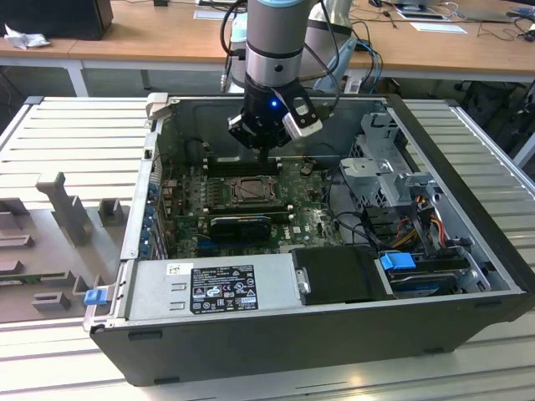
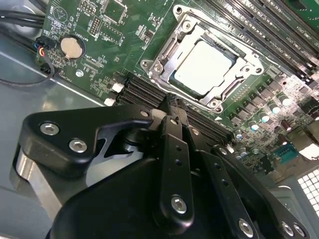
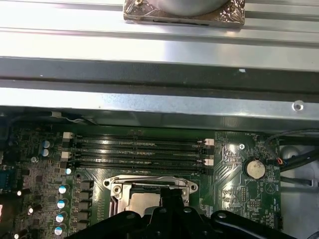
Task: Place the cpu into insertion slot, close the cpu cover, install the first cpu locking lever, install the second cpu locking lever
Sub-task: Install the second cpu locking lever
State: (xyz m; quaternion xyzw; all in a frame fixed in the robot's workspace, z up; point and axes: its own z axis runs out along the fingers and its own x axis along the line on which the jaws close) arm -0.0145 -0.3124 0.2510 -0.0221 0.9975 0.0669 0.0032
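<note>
gripper (image 2: 172, 102) hung clenched and empty over the insertion slot (image 2: 164, 50); second wrist view showed the cpu (image 2: 204, 67) seated under the cpu cover (image 2: 238, 74) (exterior view didn't).

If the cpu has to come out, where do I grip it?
By two opposite edges, straight from above: the cpu lies flat in the insertion slot. The cpu cover frames its rim, so those edges are probably unreachable until it lifts.

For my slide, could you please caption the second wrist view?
Black claw poised beside the silvery-rimmed square socket, pale silvery-beige square chip seated under its metal frame.
</note>
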